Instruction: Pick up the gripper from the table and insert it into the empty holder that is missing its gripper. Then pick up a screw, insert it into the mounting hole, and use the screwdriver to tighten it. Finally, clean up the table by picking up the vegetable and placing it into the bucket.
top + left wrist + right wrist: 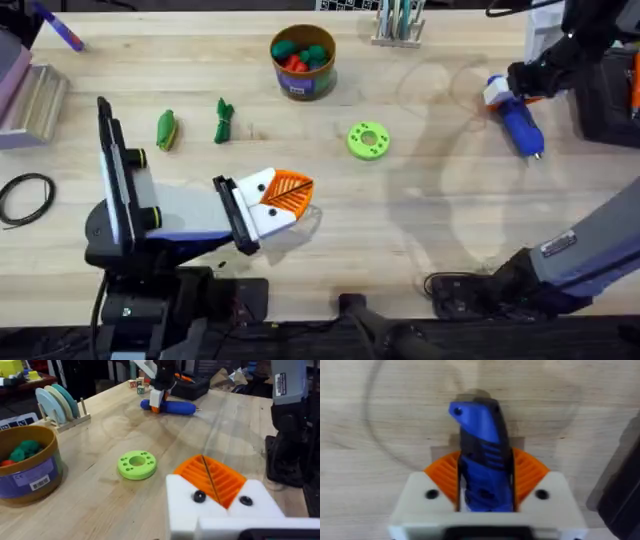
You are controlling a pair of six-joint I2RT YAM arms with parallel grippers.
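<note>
right hand (485, 492) clamped around the screwdriver (482, 462), left hand (212, 482) pressed together, empty

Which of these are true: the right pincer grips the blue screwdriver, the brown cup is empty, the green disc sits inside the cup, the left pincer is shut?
1. The right pincer grips the blue screwdriver. True.
2. The brown cup is empty. False: green and red items lie inside.
3. The green disc sits inside the cup. False: it lies on the table, apart.
4. The left pincer is shut. True: its orange pads meet.
</note>
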